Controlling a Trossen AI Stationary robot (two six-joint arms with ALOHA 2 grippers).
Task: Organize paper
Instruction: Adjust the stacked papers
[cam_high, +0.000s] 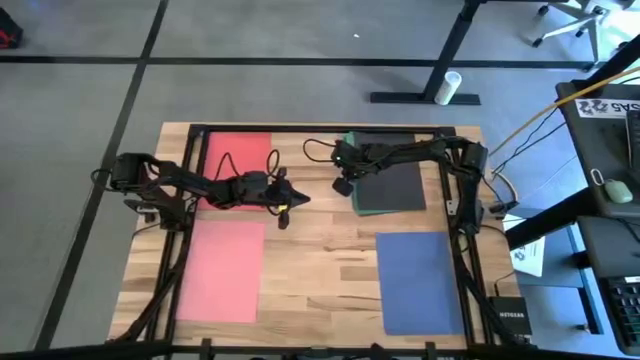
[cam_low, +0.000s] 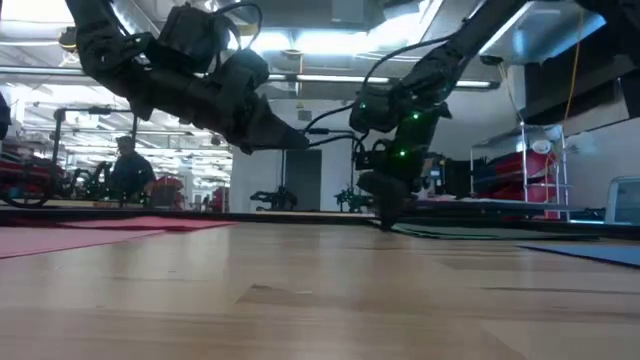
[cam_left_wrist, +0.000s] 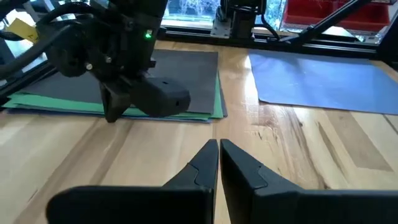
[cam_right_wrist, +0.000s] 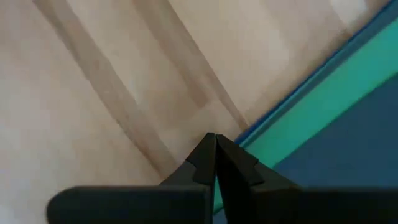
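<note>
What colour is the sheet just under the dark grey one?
Green; the green sheet peeks out beneath the dark grey sheet, clearest in the left wrist view.

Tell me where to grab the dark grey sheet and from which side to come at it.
Take the dark grey sheet at its left edge, coming from the bare wood in the table's middle. It lies flat on the green sheet, so only an edge offers purchase, and the right gripper is already down at that side, fingers closed. A top-down pinch elsewhere would probably just slide on the paper.
</note>
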